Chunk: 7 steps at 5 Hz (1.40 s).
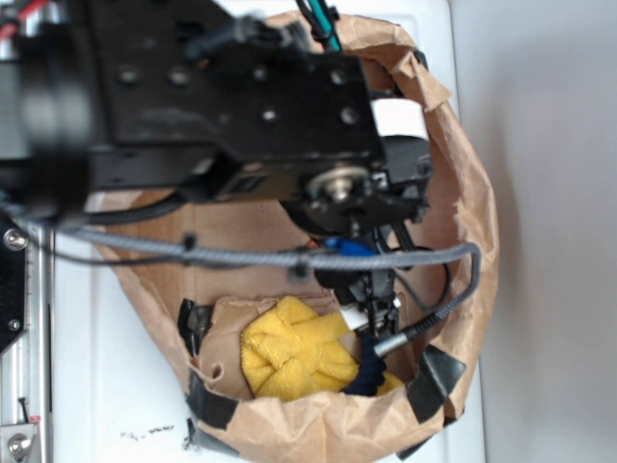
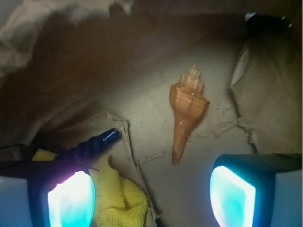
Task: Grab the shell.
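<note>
Exterior bright w/ blurry arm up close; wrist view dim, glowing glare on fingertips [image 2: 72, 201]

The exterior view looks straight down from above, close over the arm and into the paper bag [image 1: 463, 193], while the wrist view looks from between the pincer [image 2: 151, 194] fingers at the bag's floor, both catching the yellow cloth [image 1: 294, 352].

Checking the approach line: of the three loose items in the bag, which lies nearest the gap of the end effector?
The shell: its thin tip points into the gap. The blue rope piece and yellow cloth lie by the left finger.
</note>
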### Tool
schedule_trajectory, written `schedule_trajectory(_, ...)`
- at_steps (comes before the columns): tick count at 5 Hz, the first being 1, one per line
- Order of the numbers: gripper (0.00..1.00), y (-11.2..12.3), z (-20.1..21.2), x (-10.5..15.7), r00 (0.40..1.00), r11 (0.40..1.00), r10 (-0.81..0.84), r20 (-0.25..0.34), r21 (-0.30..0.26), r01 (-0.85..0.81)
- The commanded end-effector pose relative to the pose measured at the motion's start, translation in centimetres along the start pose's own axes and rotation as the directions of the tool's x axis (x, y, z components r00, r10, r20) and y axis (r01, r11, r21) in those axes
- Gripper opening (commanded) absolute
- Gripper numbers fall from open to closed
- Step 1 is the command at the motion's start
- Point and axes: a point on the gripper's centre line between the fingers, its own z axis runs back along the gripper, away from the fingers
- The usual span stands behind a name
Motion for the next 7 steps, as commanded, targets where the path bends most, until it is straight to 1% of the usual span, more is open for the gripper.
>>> schedule_trajectory(1,1.0,1.5,1.8,0.9,0.998,0.998,0.056,0.03,0.002,-0.056)
schedule_trajectory(3,1.0,1.5,1.8,0.9,0.998,0.998,0.056,0.03,0.002,-0.056)
schedule_trajectory(4,1.0,3.5,0.6,1.4,0.991,0.99,0.124,0.052,-0.067,-0.121)
schedule_trajectory(5,1.0,4.4,-1.2,2.9,0.982,0.984,0.163,0.097,-0.084,-0.155)
schedule_trajectory(6,1.0,4.3,-2.5,4.1,0.976,0.981,0.189,0.109,-0.056,-0.184)
schedule_trajectory(7,1.0,3.8,-3.0,5.2,0.973,0.979,0.203,0.113,-0.051,-0.198)
